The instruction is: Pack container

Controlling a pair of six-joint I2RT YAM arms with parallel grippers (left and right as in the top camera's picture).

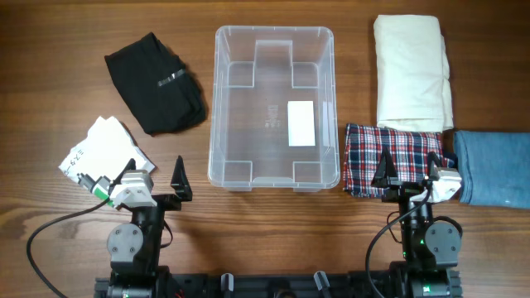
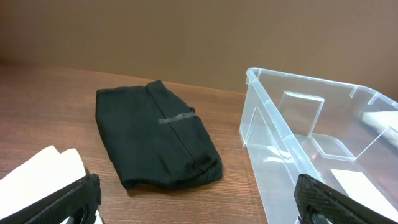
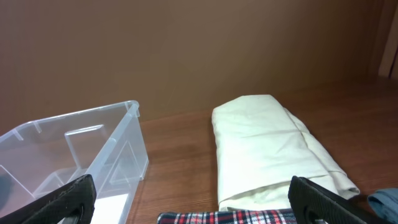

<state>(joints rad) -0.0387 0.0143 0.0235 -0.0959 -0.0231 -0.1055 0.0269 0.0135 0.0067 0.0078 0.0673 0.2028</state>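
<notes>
**Container still unpacked, both grippers spread and free**

Overhead: the clear plastic container (image 1: 217,108) sits centre-frame, holding only a white label (image 1: 301,122). A black folded garment (image 1: 157,83) lies upper left and a white tagged garment (image 1: 99,149) lower left. A cream folded cloth (image 1: 411,73), plaid shirt (image 1: 385,157) and blue denim piece (image 1: 497,168) lie at right. The left gripper (image 1: 156,180) and right gripper (image 1: 410,175) rest near the bottom edge, holding nothing.

Left wrist: its fingers (image 2: 62,202) stand wide apart, and the black garment lies centre-frame near the container wall.

Right wrist: its fingers (image 3: 59,199) are likewise spread, with the cream cloth at centre right.

A first pick would likely go best by pinching a folded edge, lifting it above the rim, then laying the piece flat.
</notes>
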